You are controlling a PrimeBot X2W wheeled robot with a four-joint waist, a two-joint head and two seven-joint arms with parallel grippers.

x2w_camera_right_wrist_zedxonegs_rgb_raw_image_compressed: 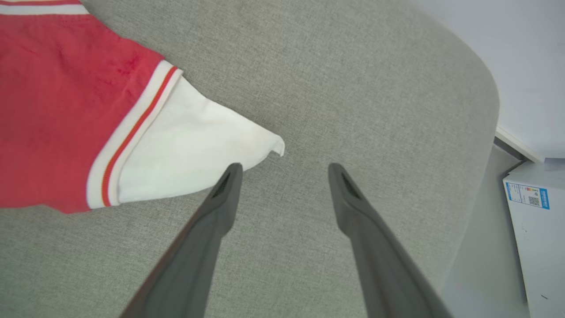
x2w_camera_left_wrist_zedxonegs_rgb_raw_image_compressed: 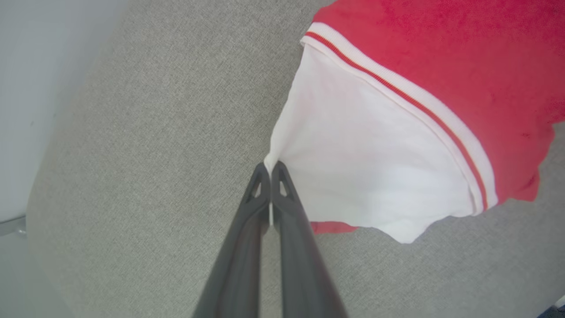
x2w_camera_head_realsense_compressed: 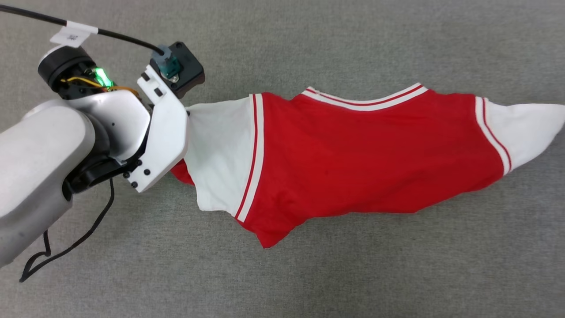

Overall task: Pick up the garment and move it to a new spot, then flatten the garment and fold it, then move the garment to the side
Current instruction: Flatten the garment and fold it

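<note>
**A:** What is your left claw (x2w_camera_left_wrist_zedxonegs_rgb_raw_image_compressed: pixel 270 165) doing?

**B:** Its two fingers are pressed together on the tip of the shirt's (x2w_camera_head_realsense_compressed: pixel 353 154) left sleeve (x2w_camera_left_wrist_zedxonegs_rgb_raw_image_compressed: pixel 362 168). A sliver of white cloth shows between them, and the sleeve fans out from that pinch.

**A:** And your right claw (x2w_camera_right_wrist_zedxonegs_rgb_raw_image_compressed: pixel 284 167)?

**B:** It is spread wide and holds nothing. Its two fingers stand apart over the grey cloth (x2w_camera_head_realsense_compressed: pixel 309 278), just beside the pointed tip of the right sleeve (x2w_camera_right_wrist_zedxonegs_rgb_raw_image_compressed: pixel 190 150). One fingertip overlaps the sleeve's edge in the wrist view, but you cannot tell whether it touches.

**A:** Where does the shirt lie?

**B:** There is one shirt, stretched left to right across the middle of the grey cloth. Its red body is in the centre and its neckline (x2w_camera_head_realsense_compressed: pixel 366 102) is on the far side. It has two white sleeves, one at each end. Each meets the red at a white band with a thin red stripe, and the neckline has the same trim. The near hem bunches to a point left of centre. A bit of red pokes out from under the left sleeve.

**A:** What else do you have around you?

**B:** There are two black cables. One cable (x2w_camera_head_realsense_compressed: pixel 123 39) carries one white tag (x2w_camera_head_realsense_compressed: pixel 73 34) and reaches your left wrist from the far left, where one green light (x2w_camera_head_realsense_compressed: pixel 102 77) glows. The other, a thin lead (x2w_camera_head_realsense_compressed: pixel 66 251), loops below the forearm at the near left. One white box (x2w_camera_right_wrist_zedxonegs_rgb_raw_image_compressed: pixel 536 247) with a blue label stands beyond the cloth's rounded edge in the right wrist view.
</note>
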